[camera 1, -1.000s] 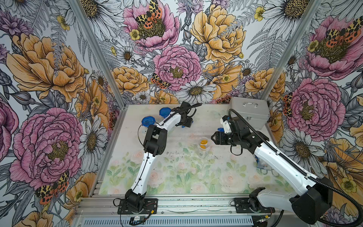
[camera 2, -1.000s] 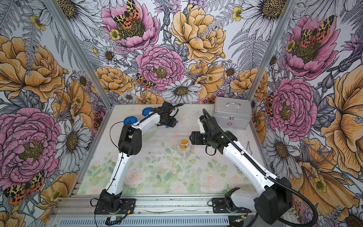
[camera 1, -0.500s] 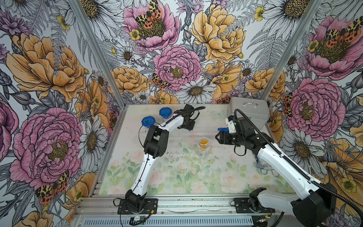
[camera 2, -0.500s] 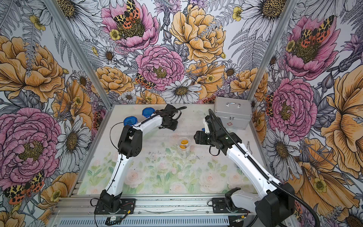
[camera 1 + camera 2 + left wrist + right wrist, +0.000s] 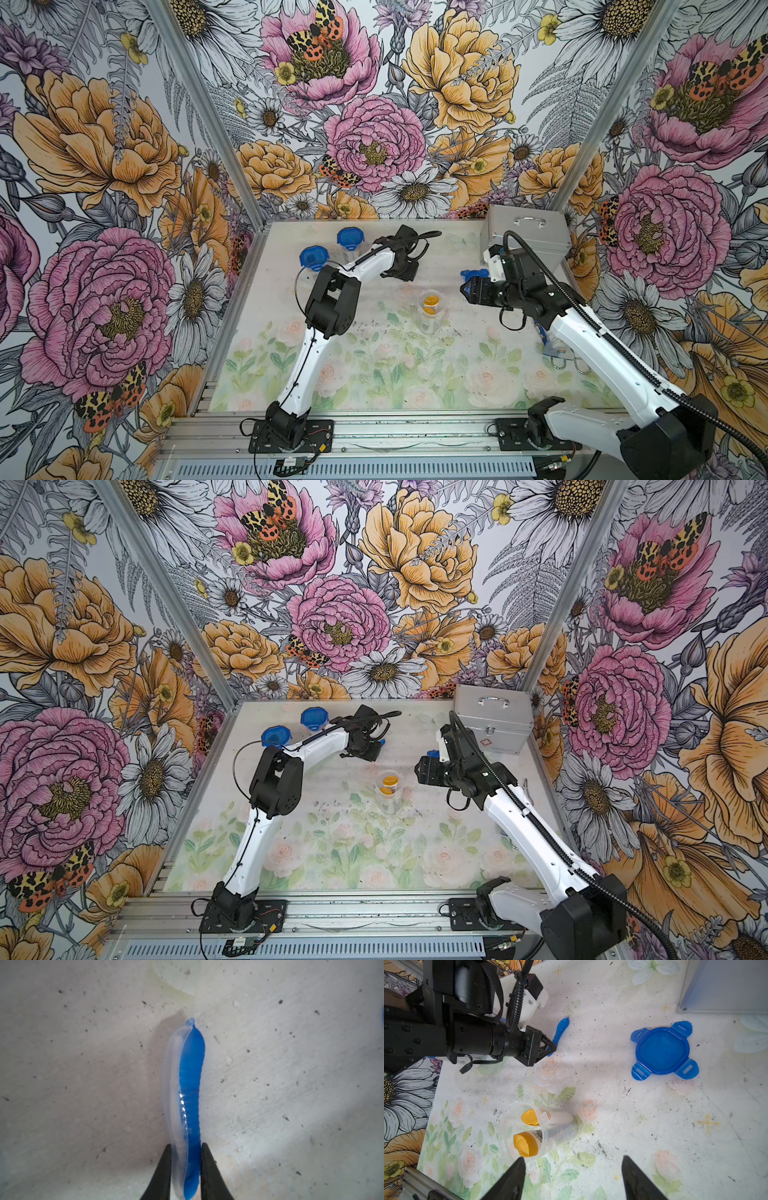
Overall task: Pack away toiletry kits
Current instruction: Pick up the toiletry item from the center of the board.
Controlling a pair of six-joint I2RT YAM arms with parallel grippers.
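A blue toothbrush [image 5: 191,1064] in a clear wrapper lies on the table at the back middle. My left gripper [image 5: 185,1147] is shut on its near end, one finger against each side. The right wrist view shows the same grip on the toothbrush [image 5: 561,1028]. In mid-table stands an open clear cup [image 5: 431,309] [image 5: 537,1130] holding two gold-capped white bottles. Its loose blue four-tabbed lid [image 5: 662,1049] [image 5: 473,274] lies to the cup's back right. My right gripper [image 5: 573,1158] [image 5: 465,289] hovers open just right of the cup, with nothing between its fingers.
Two closed cups with blue lids [image 5: 350,238] [image 5: 313,255] stand at the back left. A silver metal case [image 5: 523,232] with a handle fills the back right corner. A small blue-and-white packet [image 5: 548,345] lies under the right arm near the right edge.
My left gripper moved level a little to the right and toward me, and its jaws closed on the toothbrush. The right gripper drew back slightly to the right of the cup and stayed open.
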